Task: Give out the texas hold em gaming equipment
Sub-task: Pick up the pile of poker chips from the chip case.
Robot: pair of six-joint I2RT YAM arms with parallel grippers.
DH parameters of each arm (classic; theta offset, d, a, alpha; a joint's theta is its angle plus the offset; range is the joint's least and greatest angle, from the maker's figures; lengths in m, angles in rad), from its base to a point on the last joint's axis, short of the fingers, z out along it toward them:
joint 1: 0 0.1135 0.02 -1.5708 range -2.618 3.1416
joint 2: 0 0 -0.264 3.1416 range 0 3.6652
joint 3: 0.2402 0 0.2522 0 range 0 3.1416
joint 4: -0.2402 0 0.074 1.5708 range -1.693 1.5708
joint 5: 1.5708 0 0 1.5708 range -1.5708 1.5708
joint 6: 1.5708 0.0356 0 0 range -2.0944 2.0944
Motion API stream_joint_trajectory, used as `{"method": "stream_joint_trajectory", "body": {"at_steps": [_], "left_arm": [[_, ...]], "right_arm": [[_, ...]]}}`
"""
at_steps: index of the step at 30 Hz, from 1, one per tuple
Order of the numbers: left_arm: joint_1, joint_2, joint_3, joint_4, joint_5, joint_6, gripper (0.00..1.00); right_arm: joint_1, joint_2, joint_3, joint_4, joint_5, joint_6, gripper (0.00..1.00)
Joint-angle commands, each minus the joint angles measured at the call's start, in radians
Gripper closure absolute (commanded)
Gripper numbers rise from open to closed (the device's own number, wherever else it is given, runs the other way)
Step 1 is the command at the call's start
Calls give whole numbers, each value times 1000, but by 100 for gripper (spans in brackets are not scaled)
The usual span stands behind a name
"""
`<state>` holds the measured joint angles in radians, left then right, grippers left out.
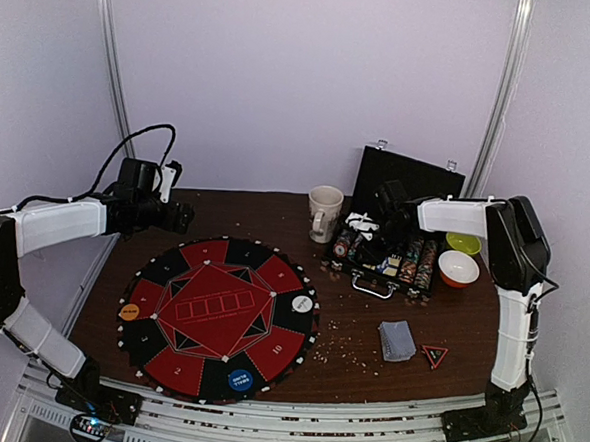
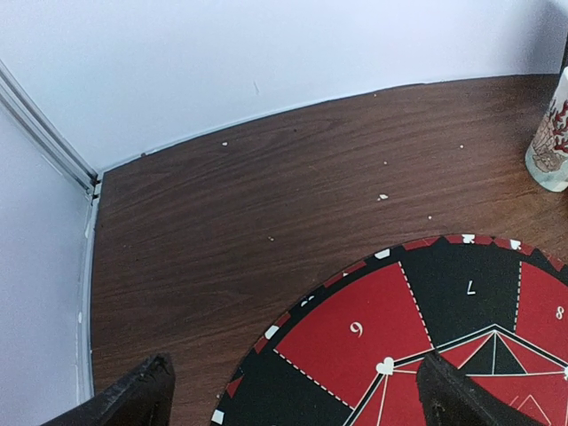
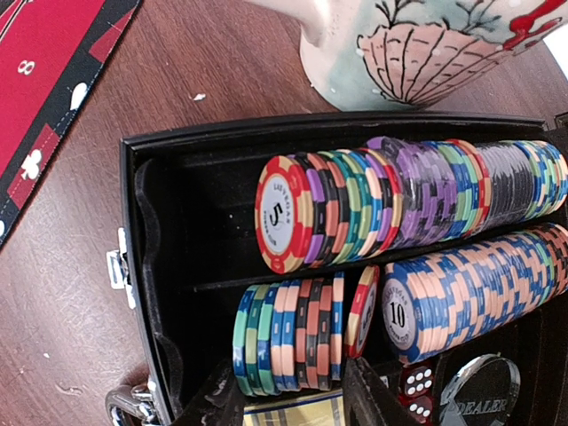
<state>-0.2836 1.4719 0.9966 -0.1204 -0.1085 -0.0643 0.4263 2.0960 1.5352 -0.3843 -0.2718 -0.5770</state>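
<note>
Right gripper (image 3: 288, 390) down in the chip case, left gripper (image 2: 295, 373) near the table's (image 1: 361, 295) far left corner
Round mat (image 1: 219, 317) fills the left-centre; black case (image 3: 133, 222) at the far right edge, mug (image 1: 325, 213) on its left, bowls (image 1: 458, 268) at its right end; card deck (image 1: 397, 339) near the front right edge. Poker chips (image 3: 373, 204) lie in rows just beyond the right jaws, which stand narrowly apart over something yellowish (image 3: 293, 413), grip unclear; left jaws spread wide, empty

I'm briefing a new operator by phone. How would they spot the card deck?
Find the open black chip case at the back right. Nearer the camera from it lies the card deck: a flat grey-blue rectangle, unlike the small red triangle beside it.
</note>
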Motion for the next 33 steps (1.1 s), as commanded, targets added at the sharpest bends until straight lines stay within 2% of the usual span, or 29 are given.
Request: {"method": "stream_joint_trajectory", "body": {"at_steps": [1, 8, 14, 18, 21, 25, 28, 33], "left_arm": [[-3, 2, 4, 43, -1, 12, 2], [-5, -1, 4, 42, -4, 14, 2], [-4, -5, 2, 42, -12, 18, 2], [-4, -5, 3, 41, -15, 19, 2], [-5, -7, 1, 41, -17, 19, 2], [-4, -6, 1, 42, -17, 20, 2], [-3, -7, 1, 42, -15, 20, 2], [-5, -17, -3, 48, -16, 27, 2]], "right_arm": [[14, -5, -4, 21, 29, 1, 61], [14, 65, 84, -36, 33, -15, 53], [12, 80, 78, -26, 24, -18, 52], [11, 95, 87, -43, 15, -14, 60], [10, 93, 92, -55, 11, -4, 78], [11, 66, 103, -72, 13, 22, 95], [9, 26, 117, -69, 20, 63, 100], [-2, -53, 154, -54, 0, 192, 100]]}}
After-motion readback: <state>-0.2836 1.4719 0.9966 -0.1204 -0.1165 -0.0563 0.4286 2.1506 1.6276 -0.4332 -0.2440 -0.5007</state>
